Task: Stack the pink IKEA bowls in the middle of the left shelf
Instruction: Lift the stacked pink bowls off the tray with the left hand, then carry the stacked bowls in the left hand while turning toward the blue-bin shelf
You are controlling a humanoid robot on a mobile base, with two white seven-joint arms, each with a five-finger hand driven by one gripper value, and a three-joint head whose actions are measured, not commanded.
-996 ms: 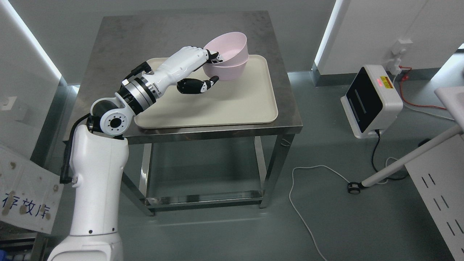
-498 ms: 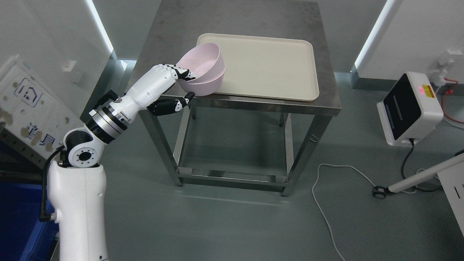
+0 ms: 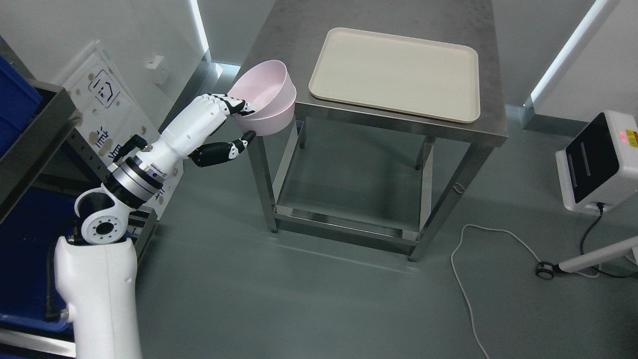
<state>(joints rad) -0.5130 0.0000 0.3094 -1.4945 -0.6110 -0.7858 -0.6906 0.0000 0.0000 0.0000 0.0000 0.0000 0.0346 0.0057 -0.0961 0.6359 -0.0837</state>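
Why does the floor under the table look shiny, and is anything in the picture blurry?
Head view: the grey floor is glossy and mirrors the metal table legs as soft pale streaks. Bright light strips on the wall glare white. The left hand and the pink bowls look sharp; the bowls' insides are evenly lit. The blue bin at the left edge stays dark.

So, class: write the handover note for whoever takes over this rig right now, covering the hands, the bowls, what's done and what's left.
Left hand: shut on the two nested pink bowls, fingers over the rim, thumb under, held in the air beside the steel table.
Right hand: not in view.
Done: bowls stacked and off the cream tray, which lies bare on the table.
Left: carry them to the shelf at the picture's left and set them on its middle level.
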